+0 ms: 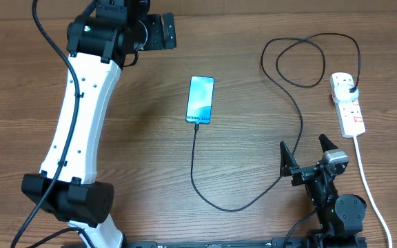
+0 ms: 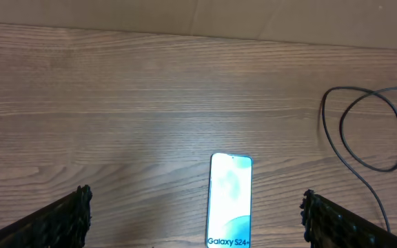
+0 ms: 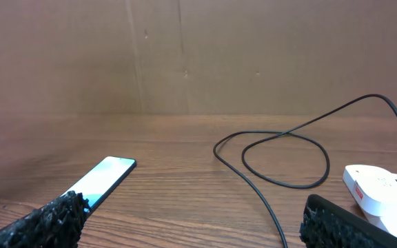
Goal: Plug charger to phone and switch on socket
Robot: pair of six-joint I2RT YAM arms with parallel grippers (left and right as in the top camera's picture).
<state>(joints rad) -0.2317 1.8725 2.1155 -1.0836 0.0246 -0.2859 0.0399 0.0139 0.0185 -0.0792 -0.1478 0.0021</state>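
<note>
Wood-grain table (image 1: 150, 158) is carrying everything.

Left claw (image 2: 195, 200) is hanging spread wide and pinching nothing. The phone (image 1: 200, 100) is lying just ahead of it, roughly between its finger lines.

Right claw (image 1: 303, 146) is also gaping and empty. The white power strip (image 1: 348, 110) is sitting ahead and off to its right. The phone is well apart, ahead-left.

The charger cable (image 1: 192, 162) is running from the phone's Galaxy-end edge, curving under the right claw's gap, looping ahead of it, and ending at the black plug (image 1: 351, 87) seated in the strip.

My read is that the plugging is looking done and the switching is pending. The right claw is sitting closer, so next it is needing to reach forward-right, narrow its fingers, and press the red switch beside the plug without snagging the cable or the white cord (image 1: 364, 172).

Hard to make out:
- The connector seating at the phone is too small to confirm.
- The switch position is unreadable.
- The left wrist view is cropping the phone's near edge.
- The right wrist view is cutting off the strip at the frame edge.
</note>
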